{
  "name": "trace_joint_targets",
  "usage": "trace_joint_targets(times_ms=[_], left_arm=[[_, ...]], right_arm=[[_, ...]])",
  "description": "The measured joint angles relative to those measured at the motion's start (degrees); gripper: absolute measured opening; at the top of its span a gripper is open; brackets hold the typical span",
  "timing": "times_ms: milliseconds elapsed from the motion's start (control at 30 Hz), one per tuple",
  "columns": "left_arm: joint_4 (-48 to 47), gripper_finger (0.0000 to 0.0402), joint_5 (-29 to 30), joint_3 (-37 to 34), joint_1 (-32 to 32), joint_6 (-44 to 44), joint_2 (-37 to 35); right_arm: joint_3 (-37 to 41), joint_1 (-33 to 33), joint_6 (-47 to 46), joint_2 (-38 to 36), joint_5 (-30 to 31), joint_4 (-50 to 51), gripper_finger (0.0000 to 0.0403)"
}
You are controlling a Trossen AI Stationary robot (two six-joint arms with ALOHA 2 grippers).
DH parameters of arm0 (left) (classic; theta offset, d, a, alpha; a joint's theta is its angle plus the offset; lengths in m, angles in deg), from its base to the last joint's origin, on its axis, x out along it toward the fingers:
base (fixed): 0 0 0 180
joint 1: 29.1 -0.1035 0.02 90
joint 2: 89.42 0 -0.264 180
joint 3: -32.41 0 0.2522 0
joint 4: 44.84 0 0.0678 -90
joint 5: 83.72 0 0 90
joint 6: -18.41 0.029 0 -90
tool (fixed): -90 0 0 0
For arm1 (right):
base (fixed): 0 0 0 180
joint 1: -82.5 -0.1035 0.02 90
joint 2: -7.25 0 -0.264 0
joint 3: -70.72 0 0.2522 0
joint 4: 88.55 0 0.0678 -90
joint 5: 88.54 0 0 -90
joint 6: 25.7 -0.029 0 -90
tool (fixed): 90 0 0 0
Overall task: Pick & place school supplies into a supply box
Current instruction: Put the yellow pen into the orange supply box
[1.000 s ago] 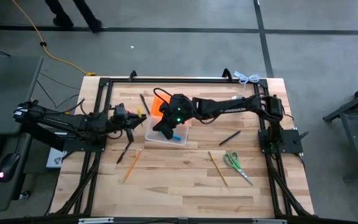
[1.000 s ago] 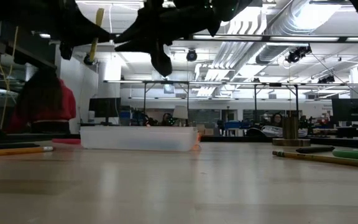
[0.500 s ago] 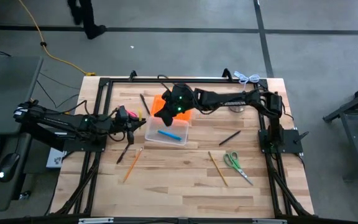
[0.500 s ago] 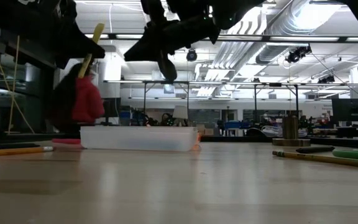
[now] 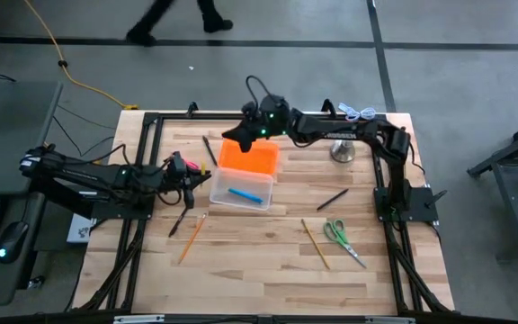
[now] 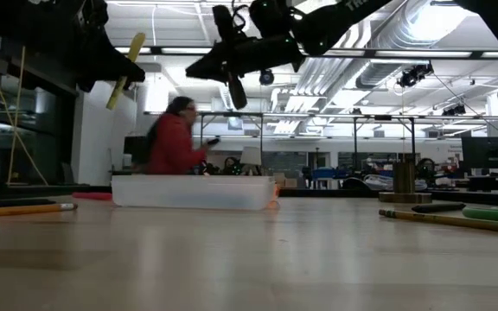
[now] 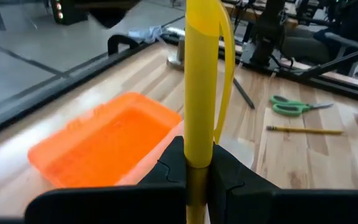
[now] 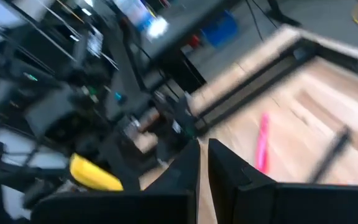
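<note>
the supply box [image 5: 241, 193] sits open near the middle of the table [image 5: 268, 261], its orange lid [image 5: 249, 158] folded flat on the far side, which leaves the clear tray free to drop things into; one blue pen [image 5: 246, 193] already lies inside it. the left gripper [image 5: 188, 176] hangs just beside the box's left end, fingers clamped on a yellow pen [image 7: 199, 87] that stands up out of them, held above the table so it can be carried over the wall, i'd guess. the right gripper [image 5: 246, 133] is up beyond the lid, at the far edge of the table, fingers [image 8: 188, 167] pressed together with nothing in them, which looks like it is keeping out of the other arm's way. the rest waits loose: a wooden pencil [image 5: 192, 237] and a black pen [image 5: 181, 220] left of the box toward the front, another black pen [image 5: 333, 199] right of it, then a second pencil [image 5: 314, 243] and the green scissors [image 5: 342, 239] further right and forward. a silver metal object [image 5: 342, 150] stands right of the lid.
</note>
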Motion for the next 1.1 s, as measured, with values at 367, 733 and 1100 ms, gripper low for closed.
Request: trace_joint_targets(times_ms=[367, 733, 1100], left_arm=[[-10.1, 0.0047, 2.2, 16.0, 0.0, 11.3, 12.8], [-18.9, 0.0047, -1.7, 28.1, -5.1, 15.4, 30.9], [-21.0, 0.0047, -11.0, 31.4, -11.4, 17.3, 40.4]], right_arm=[[0.0, 5.1, -5.9, 0.0, -8.9, -18.5, 0.0001], [0.0, 10.3, -6.2, 0.0, -13.1, -20.1, 0.0], [0.0, 14.8, -0.1, 0.0, -17.7, -13.3, 0.0]])
